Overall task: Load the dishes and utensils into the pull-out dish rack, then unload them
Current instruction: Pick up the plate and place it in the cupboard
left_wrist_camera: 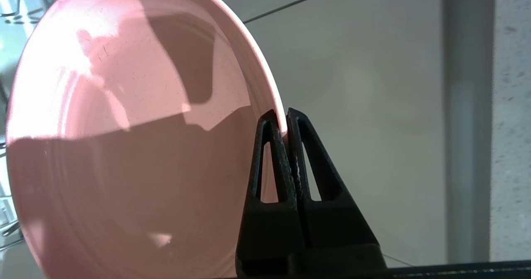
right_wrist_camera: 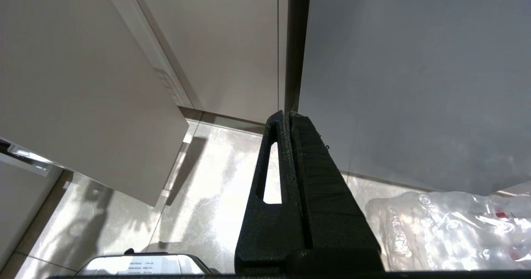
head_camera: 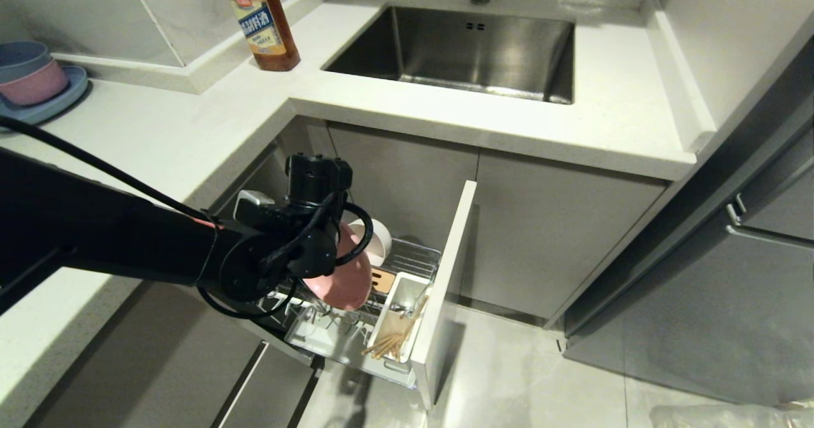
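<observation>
A: Left gripper (left_wrist_camera: 285,119) first. What are your jaws doing?

B: Clamped tight on the rim of the pink plate (left_wrist_camera: 132,138). You've got it pinched at the edge, one finger on each face, and the plate stands on edge.

A: Where's the plate relative to the rack?

B: In the head view your left gripper (head_camera: 331,250) holds the plate (head_camera: 350,278) over the pulled-out dish rack (head_camera: 413,259), near its middle. Can't tell if the plate's lower edge touches the wires; the arm hides it.

A: Other dishes?

B: White bowl (head_camera: 376,240) sits tilted in the rack just behind the plate. Wooden block (head_camera: 381,280) is beside the plate. Chopsticks (head_camera: 394,339) lean in the white cup (head_camera: 397,313) at the door end. Spoon: can't make it out for sure.

A: Right gripper (right_wrist_camera: 288,115)?

B: Jaws together, holding nothing, pointed at the floor (right_wrist_camera: 199,212) by the cabinet doors, parked. Not in the head view.

A: Counter?

B: Sauce bottle (head_camera: 264,18) by the sink (head_camera: 470,49); stacked blue and pink bowls (head_camera: 28,72) at your far left.
</observation>
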Robot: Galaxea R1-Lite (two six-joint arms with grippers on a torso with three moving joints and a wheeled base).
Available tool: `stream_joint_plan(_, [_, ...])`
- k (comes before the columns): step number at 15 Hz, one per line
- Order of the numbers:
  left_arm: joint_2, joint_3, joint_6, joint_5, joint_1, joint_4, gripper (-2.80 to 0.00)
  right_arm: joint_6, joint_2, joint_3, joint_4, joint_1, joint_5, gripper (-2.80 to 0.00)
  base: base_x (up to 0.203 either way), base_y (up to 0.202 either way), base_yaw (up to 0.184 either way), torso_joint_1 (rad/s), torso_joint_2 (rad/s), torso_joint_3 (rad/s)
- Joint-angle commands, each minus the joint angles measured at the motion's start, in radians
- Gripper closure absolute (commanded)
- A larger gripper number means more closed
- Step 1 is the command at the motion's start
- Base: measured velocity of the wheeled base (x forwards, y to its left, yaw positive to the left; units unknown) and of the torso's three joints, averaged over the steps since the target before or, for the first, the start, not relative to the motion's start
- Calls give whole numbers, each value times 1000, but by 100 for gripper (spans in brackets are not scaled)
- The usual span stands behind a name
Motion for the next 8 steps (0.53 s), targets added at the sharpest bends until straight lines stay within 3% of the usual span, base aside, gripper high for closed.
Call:
stream_joint_plan(1, [0,-9,-7,5,0,-3,0,0,0,2,0,0,0,0,0,0,0,0,0,0])
stream_joint_plan(8, [18,-7,-27,2,4,-26,0,0,0,3,0,0,0,0,0,0,0,0,0,0])
